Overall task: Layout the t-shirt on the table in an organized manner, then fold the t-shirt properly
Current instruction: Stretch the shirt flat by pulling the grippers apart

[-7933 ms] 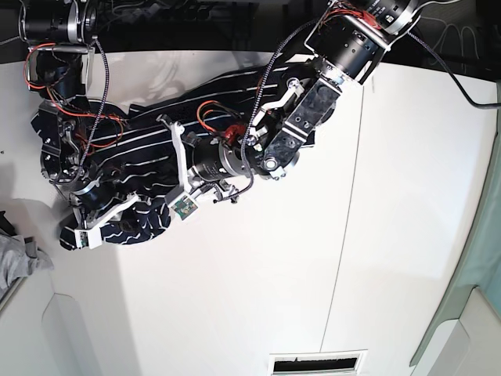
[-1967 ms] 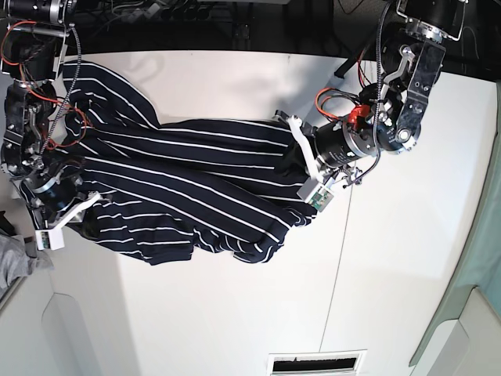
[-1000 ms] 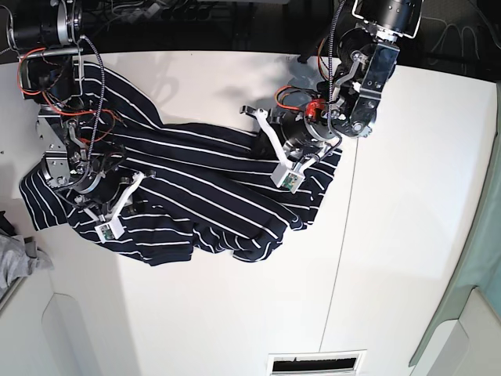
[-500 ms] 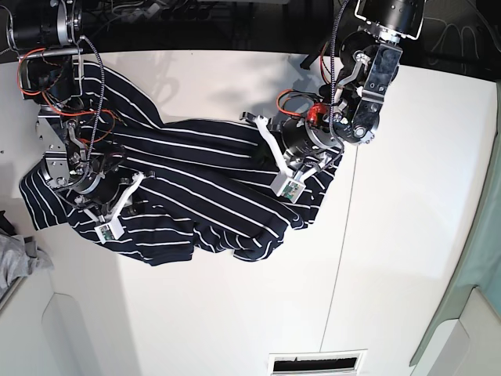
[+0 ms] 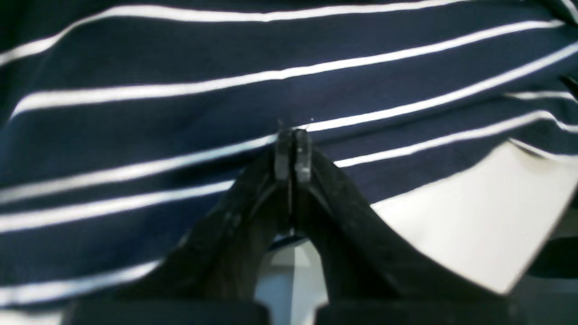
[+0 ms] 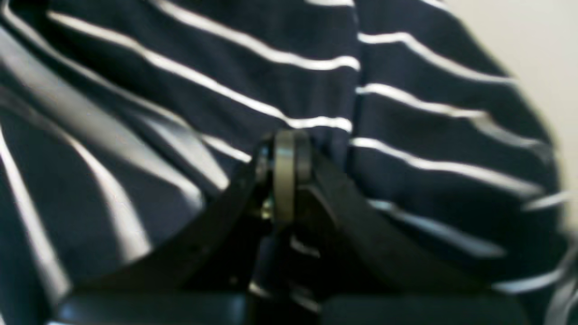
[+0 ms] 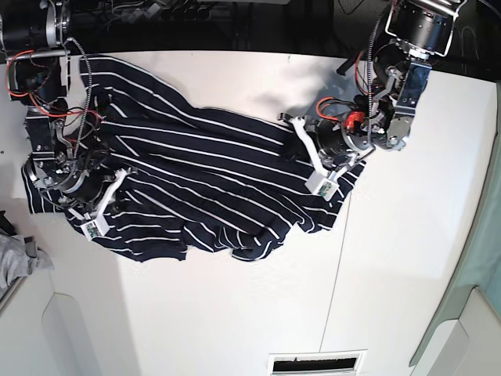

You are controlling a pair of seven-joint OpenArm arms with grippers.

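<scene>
navy t-shirt (image 7: pixel 196 188) rumpled; grey cloth (image 7: pixel 14 262) beside.

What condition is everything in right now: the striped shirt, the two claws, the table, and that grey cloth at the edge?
t-shirt: spread across the table but rumpled, with folds and bunched edges, not yet folded.
left gripper: shut, tips pressed together over the striped fabric; whether it pinches fabric cannot be told.
right gripper: shut, over the striped fabric.
table: flat, white, partly covered by the shirt.
grey cloth: crumpled at the table's edge, apart from the shirt.
</scene>
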